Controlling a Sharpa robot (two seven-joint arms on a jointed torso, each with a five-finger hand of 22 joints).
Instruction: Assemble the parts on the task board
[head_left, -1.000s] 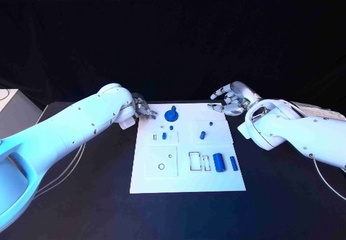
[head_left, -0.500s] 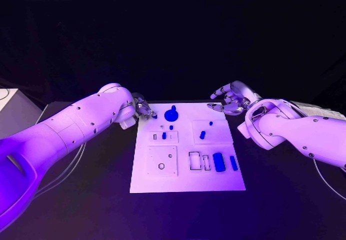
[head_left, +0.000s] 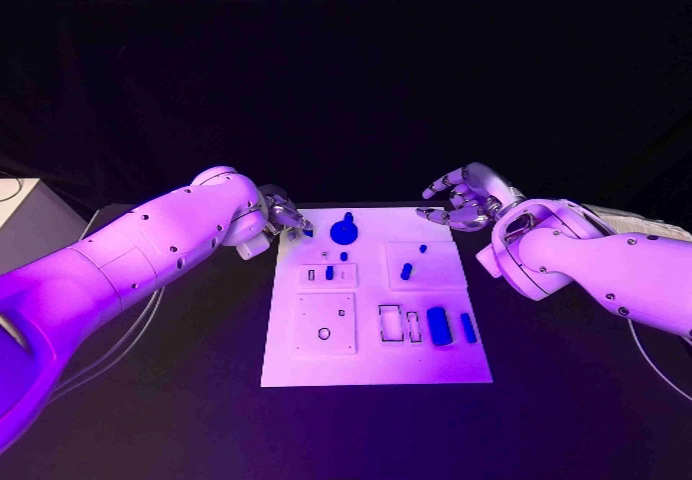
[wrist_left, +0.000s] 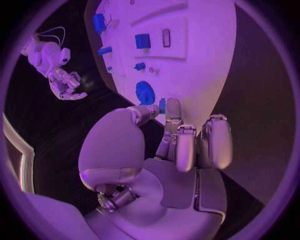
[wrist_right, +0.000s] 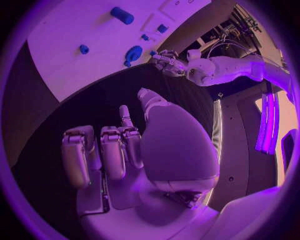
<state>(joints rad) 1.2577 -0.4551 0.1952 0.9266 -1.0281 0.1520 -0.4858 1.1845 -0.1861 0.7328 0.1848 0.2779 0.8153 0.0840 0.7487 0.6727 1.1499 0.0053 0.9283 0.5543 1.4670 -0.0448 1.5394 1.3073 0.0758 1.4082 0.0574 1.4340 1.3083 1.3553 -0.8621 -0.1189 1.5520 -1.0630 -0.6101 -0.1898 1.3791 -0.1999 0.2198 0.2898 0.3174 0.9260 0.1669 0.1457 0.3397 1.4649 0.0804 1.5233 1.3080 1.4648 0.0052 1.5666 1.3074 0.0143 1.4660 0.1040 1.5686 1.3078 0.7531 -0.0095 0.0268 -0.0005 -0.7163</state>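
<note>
Change: almost nothing has moved since a second ago; your two hands sit at the far corners of the board as before, and the parts lie where they lay.
Left hand (head_left: 284, 218): you have it at the far left corner of the task board (head_left: 375, 368), fingers curled in; the left wrist view shows a small blue piece (wrist_left: 162, 105) pinched at the fingertips, just beside the round knob.
Right hand (head_left: 464, 200): it hovers off the far right corner, fingers loosely bent and apart, holding nothing.
Task board: a flat, matte white plate with shallow rectangular recesses, lying in the middle of the black table (head_left: 577, 400).
Round knob (head_left: 345, 231): a blue disc with a short stem, standing at the board's far edge.
Near parts: a broad blue cylinder (head_left: 437, 326) and a slimmer blue bar (head_left: 467, 327) lie side by side by the right edge, next to outlined slots.
Mid parts: a small blue peg (head_left: 407, 270) lies in the right recess, another (head_left: 329, 272) in the left.
Surroundings: a pale box (head_left: 20, 222) stands at the table's left, well apart from the board.
</note>
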